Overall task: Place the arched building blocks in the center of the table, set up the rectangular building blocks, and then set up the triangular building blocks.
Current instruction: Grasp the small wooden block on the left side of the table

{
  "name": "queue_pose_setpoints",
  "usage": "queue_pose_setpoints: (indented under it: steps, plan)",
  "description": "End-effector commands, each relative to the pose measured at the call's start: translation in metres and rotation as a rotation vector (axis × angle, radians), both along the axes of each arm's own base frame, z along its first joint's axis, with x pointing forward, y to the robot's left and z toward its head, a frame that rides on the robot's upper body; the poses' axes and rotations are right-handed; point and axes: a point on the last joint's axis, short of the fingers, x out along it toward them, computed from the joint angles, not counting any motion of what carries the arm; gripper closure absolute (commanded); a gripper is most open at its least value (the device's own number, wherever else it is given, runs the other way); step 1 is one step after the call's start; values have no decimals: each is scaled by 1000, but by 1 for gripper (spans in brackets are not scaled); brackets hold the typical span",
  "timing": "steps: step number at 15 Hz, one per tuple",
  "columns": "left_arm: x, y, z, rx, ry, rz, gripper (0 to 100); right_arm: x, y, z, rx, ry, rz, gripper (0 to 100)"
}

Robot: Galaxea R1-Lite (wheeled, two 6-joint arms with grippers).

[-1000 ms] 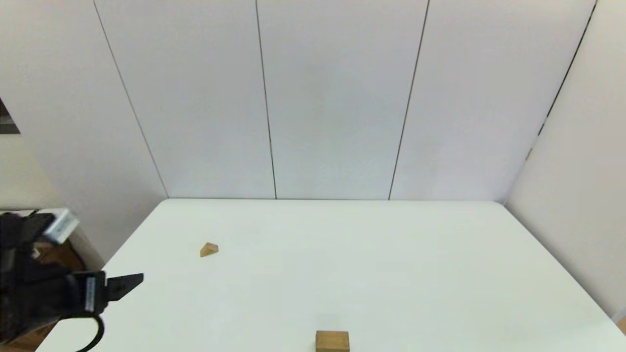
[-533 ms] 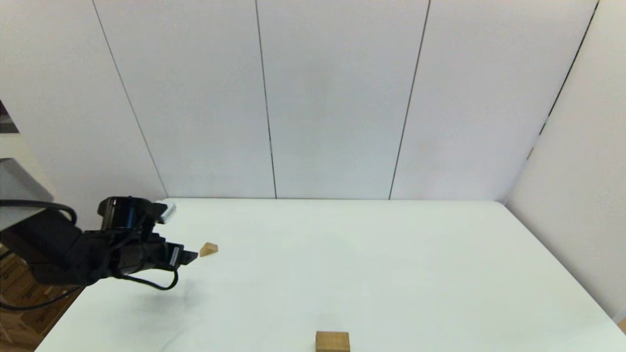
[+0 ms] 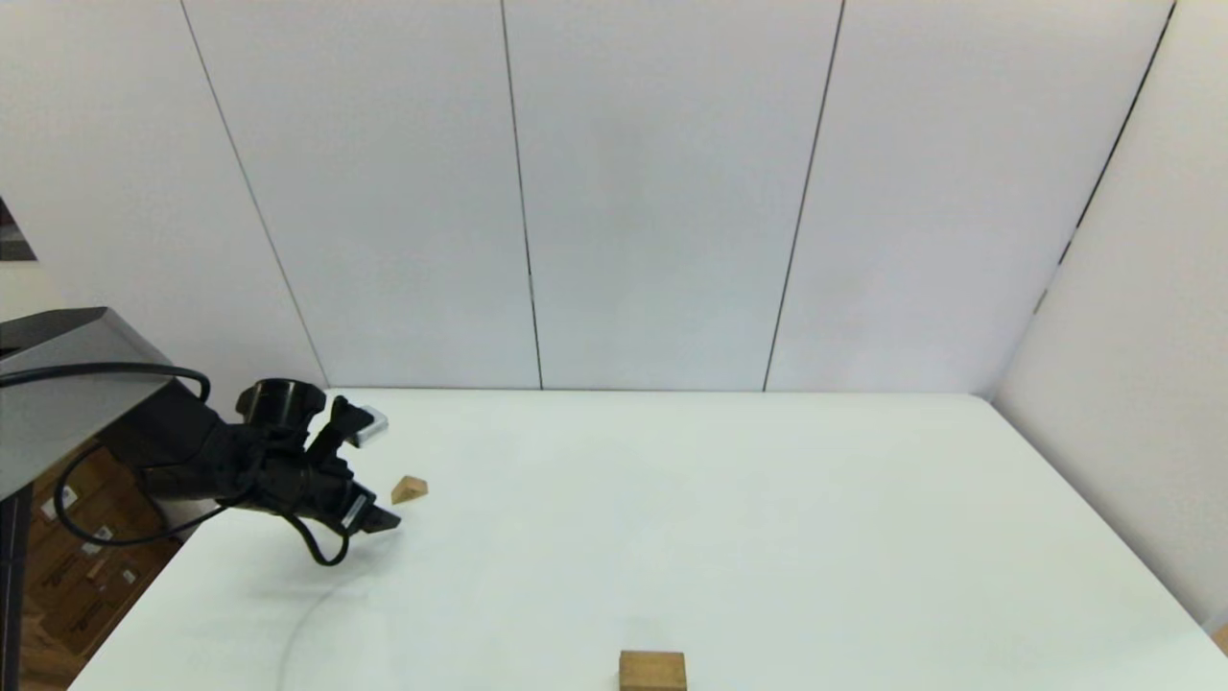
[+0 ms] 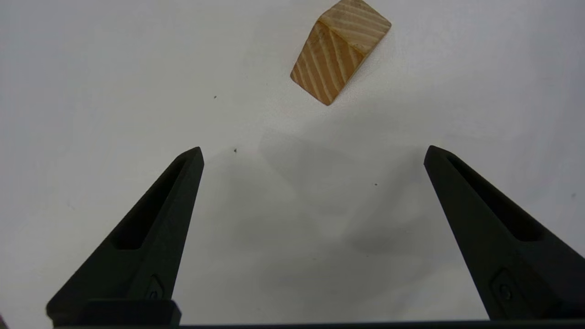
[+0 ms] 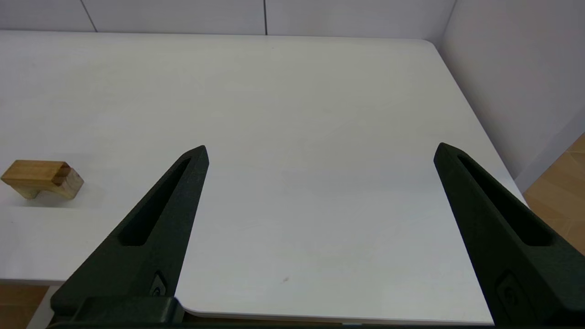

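Observation:
The triangular block (image 3: 410, 489) (image 4: 340, 64), a small light wooden wedge, lies on the white table (image 3: 729, 518) at the far left. My left gripper (image 3: 382, 521) (image 4: 314, 148) hovers just short of it, on its near left side, tilted down, open and holding nothing. At the near edge by the table's middle sits the arched block (image 3: 652, 670) (image 5: 42, 178), whose underside cut-out shows in the right wrist view. My right gripper (image 5: 320, 146) is open and empty over the near right corner, outside the head view. The rectangular block is out of view.
White wall panels rise behind the table and along its right side. Beyond the left edge, cardboard boxes (image 3: 77, 585) sit on the floor. The table's rounded near right corner (image 5: 192, 313) lies below my right gripper.
My left arm has swung in from the table's left edge toward the triangular block, and its gripper now tips downward beside it. The blocks have not moved.

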Motion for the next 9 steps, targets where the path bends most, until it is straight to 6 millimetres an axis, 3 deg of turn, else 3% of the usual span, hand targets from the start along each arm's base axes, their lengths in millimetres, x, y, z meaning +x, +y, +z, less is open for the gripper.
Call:
queue_pose_setpoints:
  steps: [1,7,9]
  plan:
    - [1,3,2,29,-14,-77,0,0,0,0,-1,2,0,0]
    - [25,-2,35,6,-10,-170,0,0,0,0,-1,2,0,0]
    - [29,-7,35,10,7,-208,0,0,0,0,-1,2,0,0]
